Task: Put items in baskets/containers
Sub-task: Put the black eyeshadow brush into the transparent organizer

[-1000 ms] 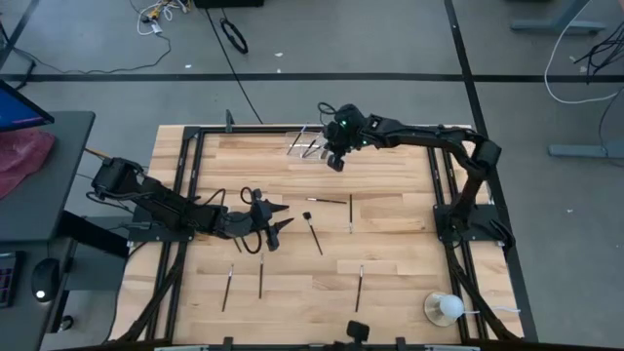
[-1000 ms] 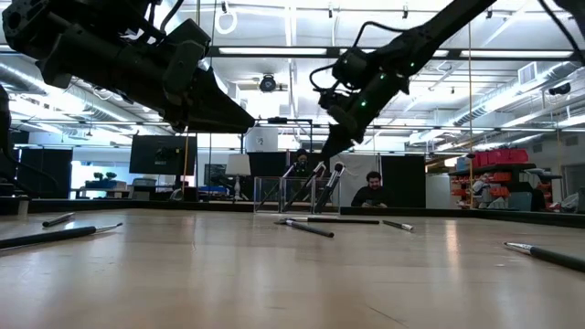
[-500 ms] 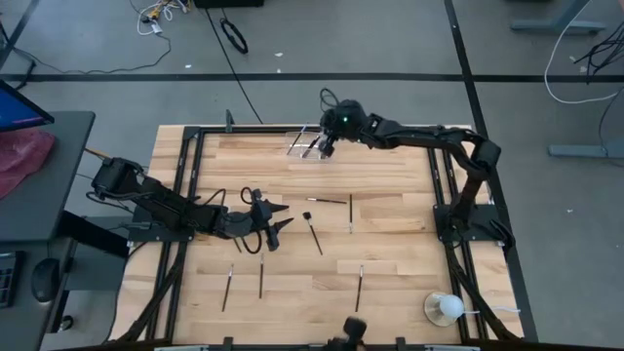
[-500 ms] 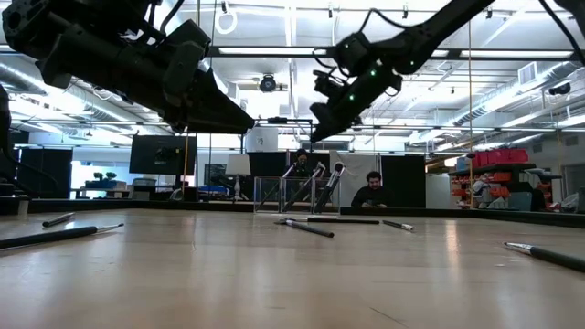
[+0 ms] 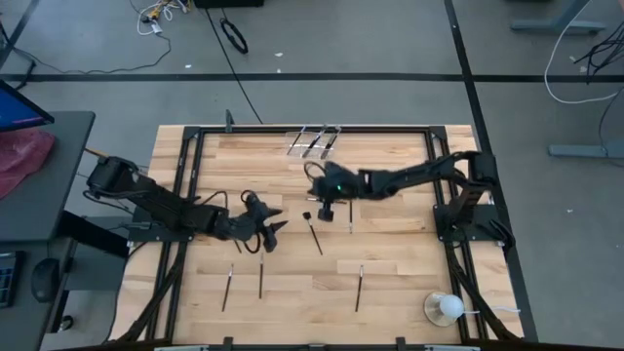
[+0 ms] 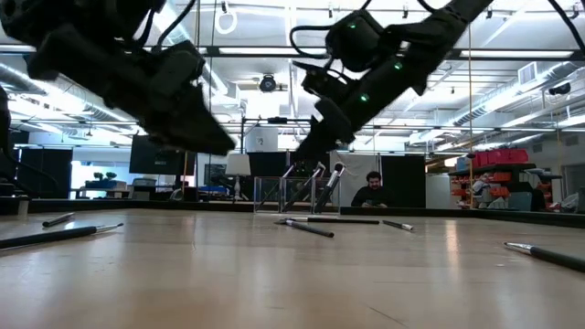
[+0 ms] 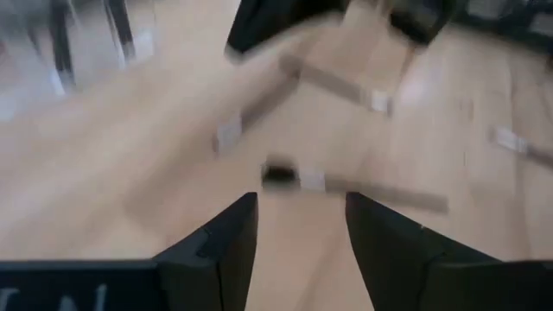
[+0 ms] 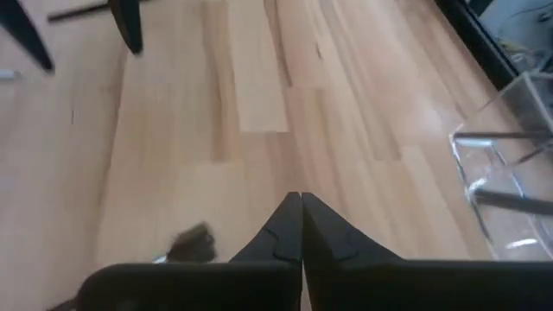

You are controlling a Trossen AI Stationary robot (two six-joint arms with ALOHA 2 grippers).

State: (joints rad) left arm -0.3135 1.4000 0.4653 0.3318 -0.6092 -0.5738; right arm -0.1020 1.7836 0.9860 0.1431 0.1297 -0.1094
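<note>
1. At upper centre of the high view, the clear holder stands on the table with a few brushes already inside.
2. Mid-frame, the right gripper, fingers pressed shut and empty, hangs over loose brushes near a brush lying at centre.
3. Left of centre, the left gripper hovers with fingers spread, holding nothing.
4. About six brushes lie scattered across the middle and lower frame, so most of the job looks undone.
</note>
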